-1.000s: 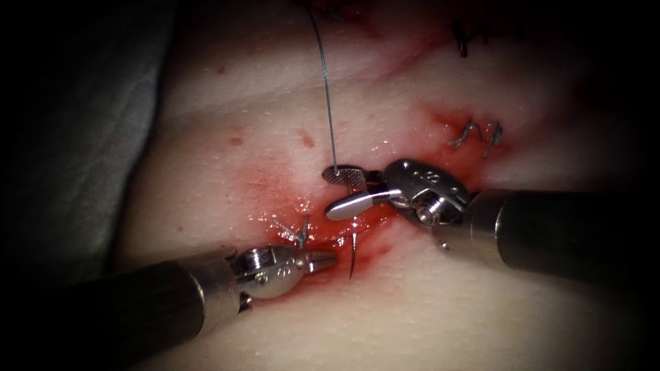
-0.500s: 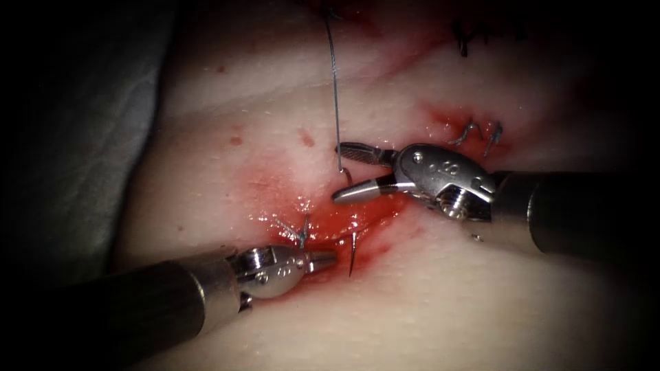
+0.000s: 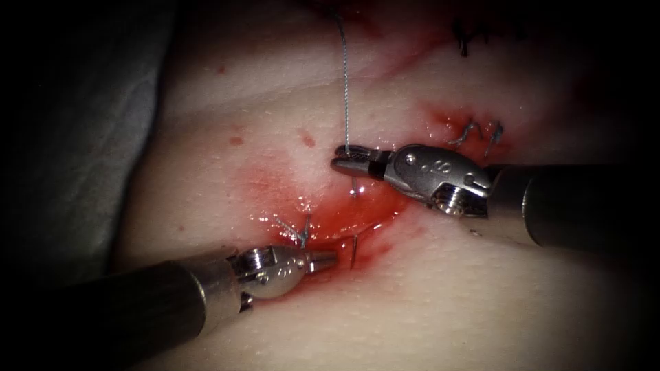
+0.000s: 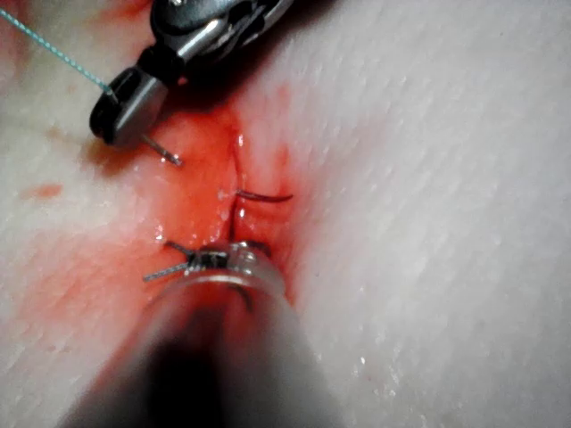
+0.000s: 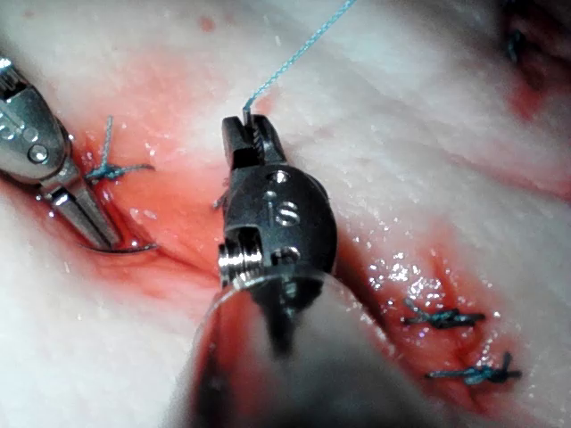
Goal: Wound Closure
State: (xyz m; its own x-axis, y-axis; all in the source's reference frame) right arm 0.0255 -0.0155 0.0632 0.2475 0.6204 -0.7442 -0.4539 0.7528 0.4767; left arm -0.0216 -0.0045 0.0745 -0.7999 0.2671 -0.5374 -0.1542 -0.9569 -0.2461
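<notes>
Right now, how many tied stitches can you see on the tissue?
3: one knot beside the shut left gripper, two knots above the right gripper, which grips the needle at its thread end. A dark mark farther up may be a fourth.

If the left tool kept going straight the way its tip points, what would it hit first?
Probably the needle, standing in the wet tissue just beyond the left tool; depth is unclear.

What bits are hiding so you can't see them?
- The needle's middle: buried in the tissue, endoscope view.
- Whether the right tool grips more than the thread: covered by its shut jaws.
- Thread's far end: cut off by the endoscope view's top edge.
- The left tool's tip: blurred by its own shaft, left wrist view.
</notes>
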